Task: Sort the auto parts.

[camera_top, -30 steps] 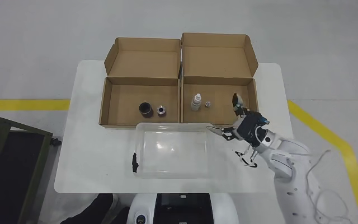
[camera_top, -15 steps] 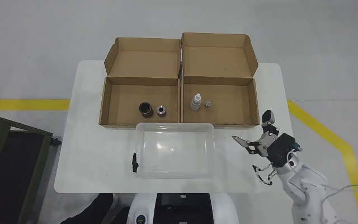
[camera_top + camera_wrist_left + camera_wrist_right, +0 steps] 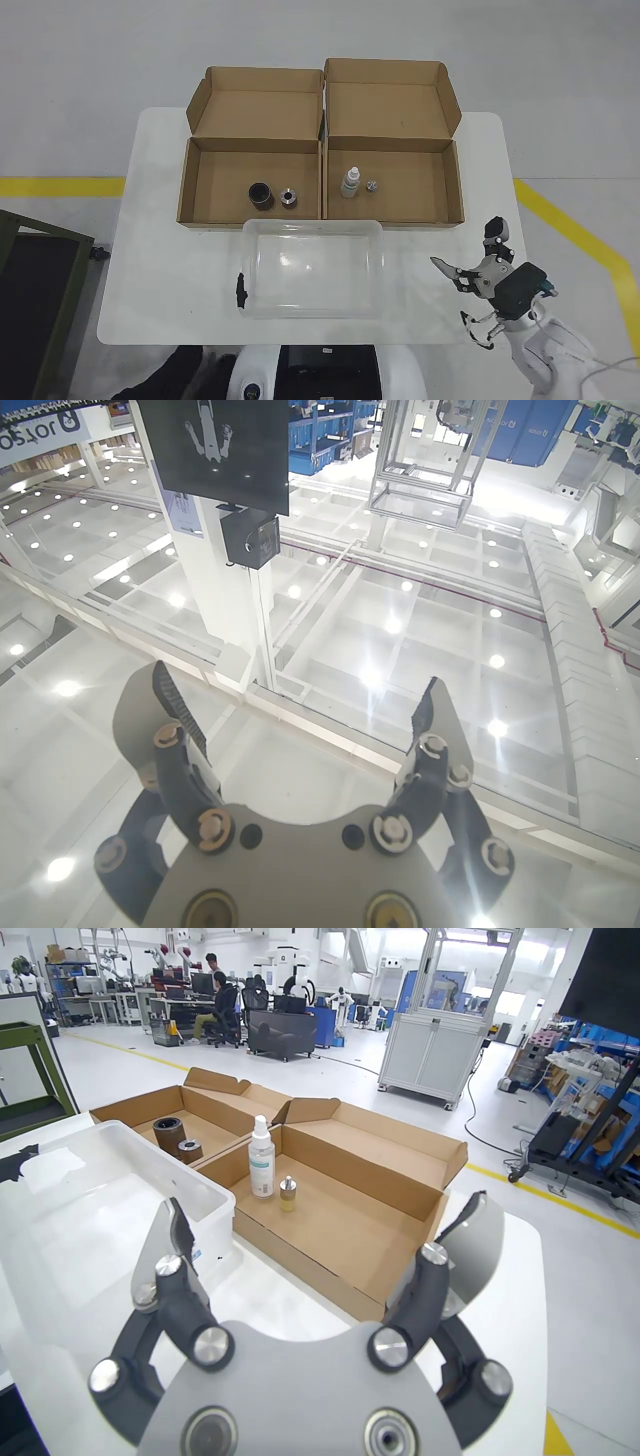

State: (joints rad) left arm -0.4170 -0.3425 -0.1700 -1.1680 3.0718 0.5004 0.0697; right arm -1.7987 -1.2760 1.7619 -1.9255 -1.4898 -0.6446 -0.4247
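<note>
The right gripper (image 3: 325,1205) is held wide open over the near right corner of the table (image 3: 170,290); the left gripper (image 3: 295,675) is spread wide too. A dark cylinder (image 3: 261,195) and metal ring (image 3: 289,197) are set in the left box (image 3: 215,200), a bottle (image 3: 351,182) and small fitting (image 3: 371,185) in the right box (image 3: 420,200).

Right arm (image 3: 555,350): white forearm enters from the near right, with the wrist aimed left and toward the far side.
Right gripper (image 3: 452,290): is held high at the near right, fingers spread wide apart, empty.
Left gripper (image 3: 296,677): points upward, fingers spread wide apart, empty.
</note>
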